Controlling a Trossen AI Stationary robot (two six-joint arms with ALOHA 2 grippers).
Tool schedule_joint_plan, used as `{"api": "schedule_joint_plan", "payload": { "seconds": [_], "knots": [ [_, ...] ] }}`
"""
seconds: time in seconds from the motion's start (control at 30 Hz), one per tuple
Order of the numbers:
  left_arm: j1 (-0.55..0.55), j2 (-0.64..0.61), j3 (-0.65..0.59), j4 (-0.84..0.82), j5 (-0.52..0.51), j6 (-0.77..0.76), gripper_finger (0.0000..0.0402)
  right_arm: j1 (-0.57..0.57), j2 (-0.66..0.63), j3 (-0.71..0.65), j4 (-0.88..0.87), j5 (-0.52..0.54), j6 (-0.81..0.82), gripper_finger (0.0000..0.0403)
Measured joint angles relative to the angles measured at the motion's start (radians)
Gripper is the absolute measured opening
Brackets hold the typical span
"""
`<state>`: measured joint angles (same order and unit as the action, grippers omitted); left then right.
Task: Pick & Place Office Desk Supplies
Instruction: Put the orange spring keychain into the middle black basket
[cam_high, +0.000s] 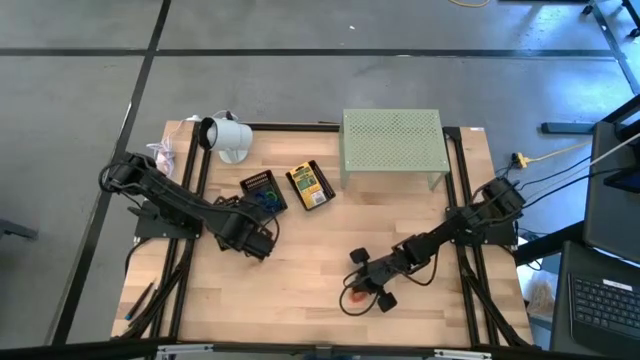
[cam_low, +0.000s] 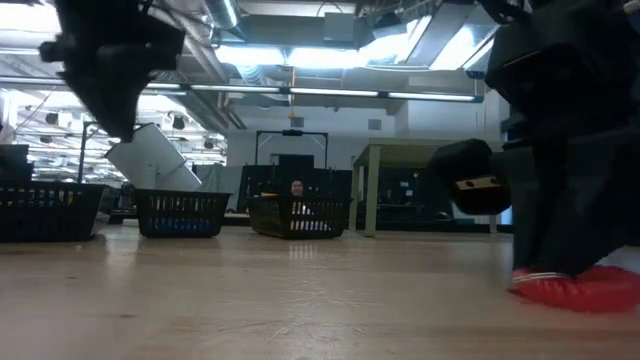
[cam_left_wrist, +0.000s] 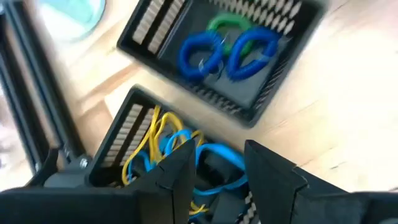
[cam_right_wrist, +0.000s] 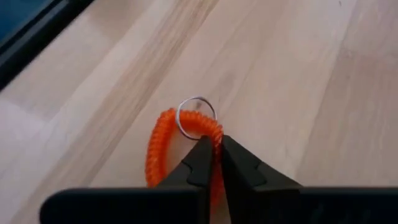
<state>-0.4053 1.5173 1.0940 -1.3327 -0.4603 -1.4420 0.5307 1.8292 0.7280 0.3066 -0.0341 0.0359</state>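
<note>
The soft, springy orange coil (cam_right_wrist: 163, 149) was pinched beside its metal ring (cam_right_wrist: 196, 117) by the right gripper (cam_right_wrist: 215, 155), left fingers (cam_left_wrist: 180, 168) parted.

One orange coiled band (cam_right_wrist: 163, 146) with one metal ring (cam_right_wrist: 196, 116) lies on the table. Three black baskets hold items: one (cam_left_wrist: 249, 109) has two blue coils (cam_left_wrist: 202, 53) and one green (cam_left_wrist: 227, 23). There are two arms, one pale green stand (cam_high: 392, 140) and one white device (cam_high: 228, 135).
</note>
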Motion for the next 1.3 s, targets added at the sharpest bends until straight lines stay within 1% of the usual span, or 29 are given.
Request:
{"api": "schedule_joint_plan", "payload": {
  "seconds": [0.07, 0.13, 0.27, 0.33, 0.4, 0.5, 0.67, 0.73, 0.8, 0.93, 1.0, 1.07, 1.2, 1.3],
  "knots": [
    [0.000, 0.000, 0.036, -0.001, -0.034, 0.019, 0.0132, -0.004, -0.039, 0.006, -0.061, 0.001, -0.019, 0.0022],
    [0.000, 0.000, 0.079, 0.001, -0.083, 0.039, 0.0132, -0.006, -0.102, 0.030, -0.134, 0.039, -0.040, 0.0017],
    [-0.001, 0.000, 0.159, 0.051, -0.210, 0.085, 0.0132, -0.009, -0.218, 0.074, -0.297, 0.204, -0.065, 0.0011],
    [-0.008, 0.000, 0.184, 0.101, -0.280, 0.122, 0.0132, -0.009, -0.278, 0.091, -0.337, 0.280, -0.095, 0.0011],
    [-0.016, -0.001, 0.194, 0.199, -0.346, 0.184, 0.0132, -0.008, -0.341, 0.102, -0.343, 0.362, -0.125, 0.0011],
    [-0.035, 0.001, 0.191, 0.345, -0.418, 0.297, 0.0132, -0.009, -0.428, 0.106, -0.361, 0.480, -0.178, 0.0011],
    [-0.076, 0.040, 0.175, 0.577, -0.569, 0.519, 0.0132, -0.012, -0.572, 0.111, -0.314, 0.696, -0.290, 0.0011],
    [-0.088, 0.055, 0.174, 0.651, -0.624, 0.625, 0.0132, -0.015, -0.616, 0.111, -0.287, 0.737, -0.347, 0.0011],
    [-0.094, 0.074, 0.174, 0.727, -0.655, 0.722, 0.0132, -0.022, -0.650, 0.112, -0.239, 0.760, -0.399, 0.0011],
    [-0.096, 0.105, 0.173, 0.894, -0.674, 0.914, 0.0132, -0.043, -0.683, 0.112, -0.147, 0.778, -0.489, 0.0011],
    [-0.087, 0.123, 0.173, 0.992, -0.669, 1.013, 0.0135, -0.056, -0.684, 0.112, -0.103, 0.779, -0.519, 0.0011],
    [-0.075, 0.139, 0.173, 1.079, -0.650, 1.115, 0.0141, -0.072, -0.682, 0.112, -0.097, 0.778, -0.549, 0.0011],
    [-0.045, 0.154, 0.173, 1.243, -0.543, 1.329, 0.0162, -0.103, -0.673, 0.112, -0.099, 0.750, -0.572, 0.0011],
    [-0.023, 0.154, 0.173, 1.333, -0.477, 1.444, 0.0180, -0.123, -0.673, 0.112, -0.106, 0.706, -0.575, 0.0012]
  ]
}}
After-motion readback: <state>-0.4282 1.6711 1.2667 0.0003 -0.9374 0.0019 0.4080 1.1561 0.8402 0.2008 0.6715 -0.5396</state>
